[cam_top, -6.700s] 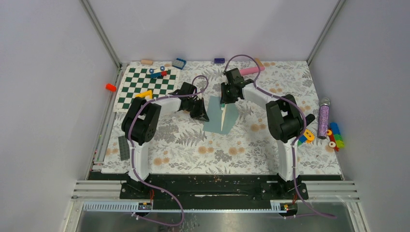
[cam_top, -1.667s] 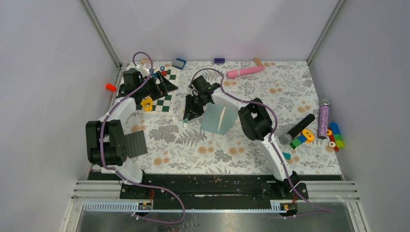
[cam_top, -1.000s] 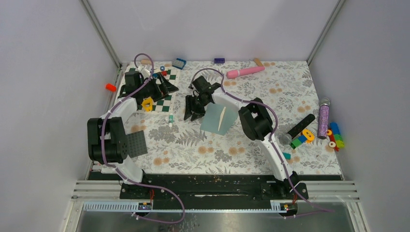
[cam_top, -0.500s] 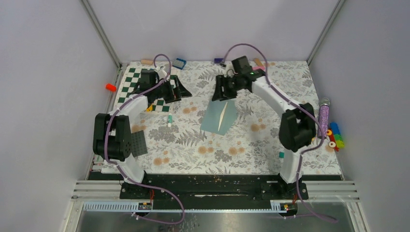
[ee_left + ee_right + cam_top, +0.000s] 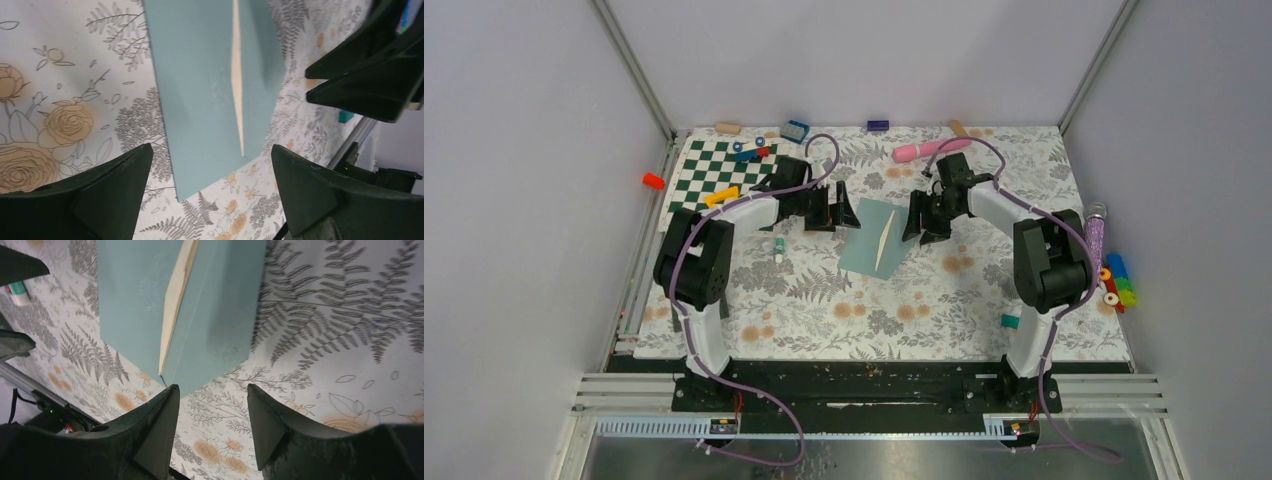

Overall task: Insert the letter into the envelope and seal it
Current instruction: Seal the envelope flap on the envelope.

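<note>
The teal envelope [image 5: 869, 245] lies flat mid-table. Only a thin cream strip of the letter [image 5: 885, 240] shows along its seam. My left gripper [image 5: 839, 212] hovers at the envelope's left edge, open wide and empty. In the left wrist view the envelope [image 5: 200, 90] and the letter strip [image 5: 237, 85] lie ahead of the left gripper [image 5: 210, 150]. My right gripper [image 5: 919, 222] sits at the envelope's right edge, open, holding nothing. In the right wrist view the right gripper [image 5: 212, 387] is low beside the envelope [image 5: 130, 305], near its corner, with the letter strip [image 5: 175, 300] showing.
A chequered board [image 5: 714, 170] with small blocks lies back left. A small white tube [image 5: 778, 246] rests left of the envelope. A pink cylinder [image 5: 929, 148] lies at the back. A purple tube [image 5: 1092, 240] and coloured blocks [image 5: 1114, 282] sit far right, a teal block [image 5: 1010, 321] near front.
The left arm swung from the chequered board to the envelope's left edge. The right arm left the envelope's left side, passed behind it, and came down at its right edge, jaws widening.
</note>
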